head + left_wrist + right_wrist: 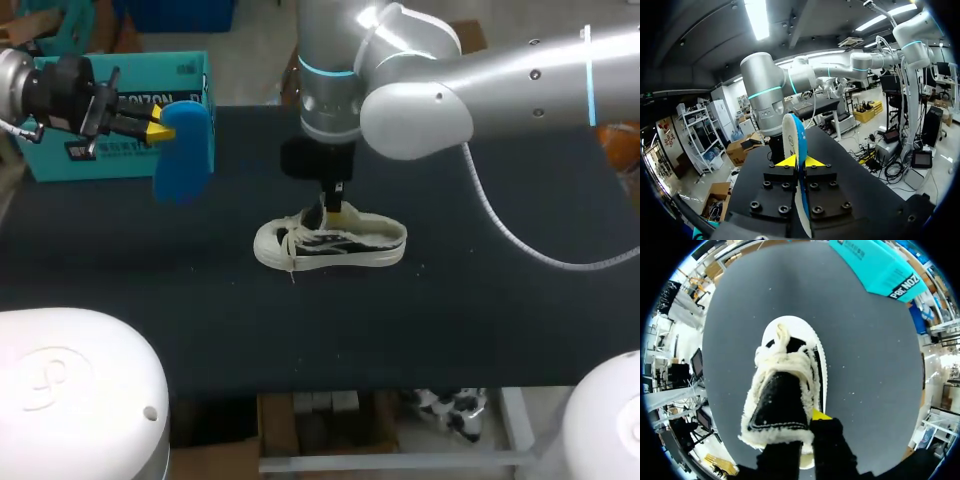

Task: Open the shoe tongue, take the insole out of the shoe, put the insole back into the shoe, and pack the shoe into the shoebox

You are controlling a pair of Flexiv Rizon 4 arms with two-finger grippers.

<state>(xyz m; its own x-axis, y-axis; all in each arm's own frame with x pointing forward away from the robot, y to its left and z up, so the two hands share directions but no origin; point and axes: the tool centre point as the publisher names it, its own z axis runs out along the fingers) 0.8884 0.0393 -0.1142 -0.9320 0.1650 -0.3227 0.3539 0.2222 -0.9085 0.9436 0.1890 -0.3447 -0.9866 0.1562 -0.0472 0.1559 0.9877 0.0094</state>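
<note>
**A:** How far along is it?

**B:** About midway, I'd judge. The left end effector (799,161) is clamped on the blue insole (185,150). The insole is thin, rounded and foam-like, held on edge above the dark matte surface (480,320), near the teal cardboard shoebox (130,75).

**A:** And the shoe?

**B:** The white low shoe (330,243) has black stripes and stands upright mid-surface. The right end effector (340,208) appears to pinch its black, fleece-edged tongue (780,400), lifting it. Reinserting the insole and boxing the shoe are left.
</note>
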